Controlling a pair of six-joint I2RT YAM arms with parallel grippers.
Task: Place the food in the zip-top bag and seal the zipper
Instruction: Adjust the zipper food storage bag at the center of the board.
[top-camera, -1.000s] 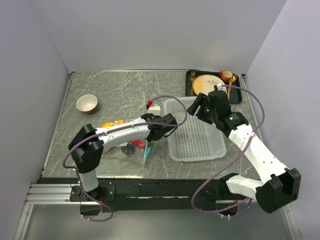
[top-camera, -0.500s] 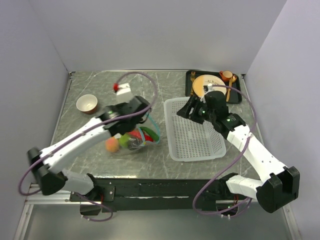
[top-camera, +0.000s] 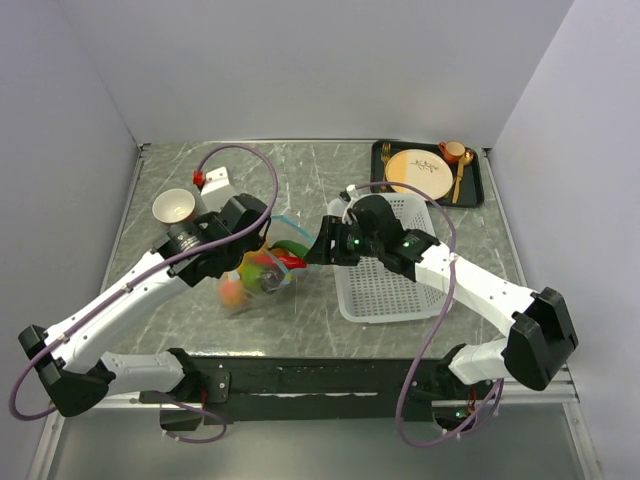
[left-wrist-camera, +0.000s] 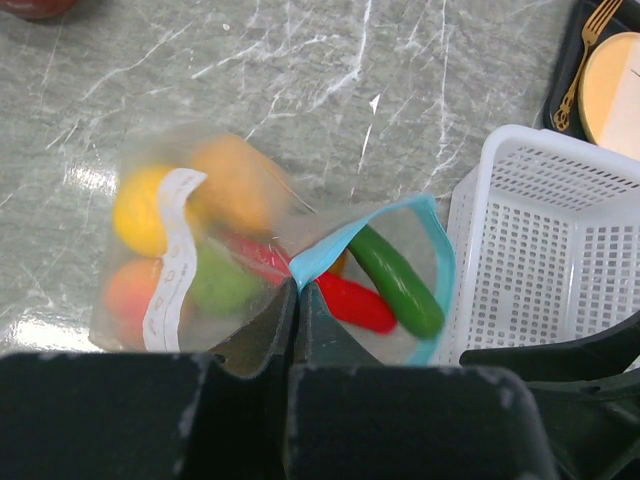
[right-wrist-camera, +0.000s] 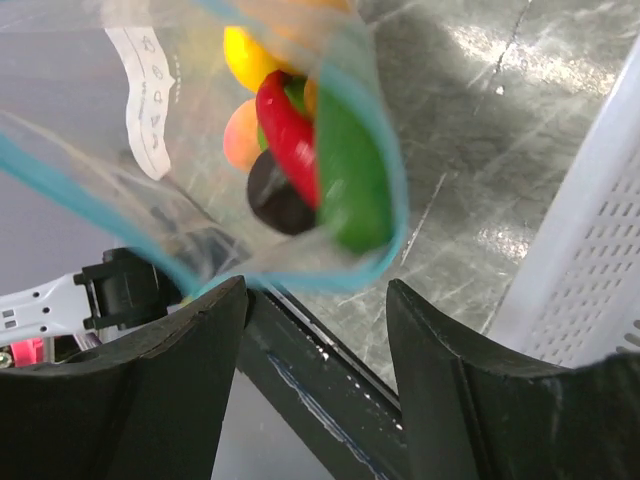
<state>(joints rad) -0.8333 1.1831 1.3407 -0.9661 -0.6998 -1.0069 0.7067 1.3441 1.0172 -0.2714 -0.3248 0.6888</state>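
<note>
Jaws of the left gripper (left-wrist-camera: 298, 290) are clamped on the zipper (left-wrist-camera: 325, 245), holding the zip-top bag (left-wrist-camera: 170, 270) just left of the basket (left-wrist-camera: 540, 250), food (left-wrist-camera: 398, 283) inside. Jaws of the right gripper (right-wrist-camera: 315, 290) stand apart by the gaping mouth. Recommended: pinch both strips squarely beside the left grip, then run along, bag taut.

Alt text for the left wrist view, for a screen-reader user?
The left gripper is pinched shut on the light blue zipper of a clear zip-top bag whose mouth gapes open, with a green pepper, a red pepper and yellow, orange and lime-green round toys inside. A white mesh basket stands to the right on the grey marble table.
</note>
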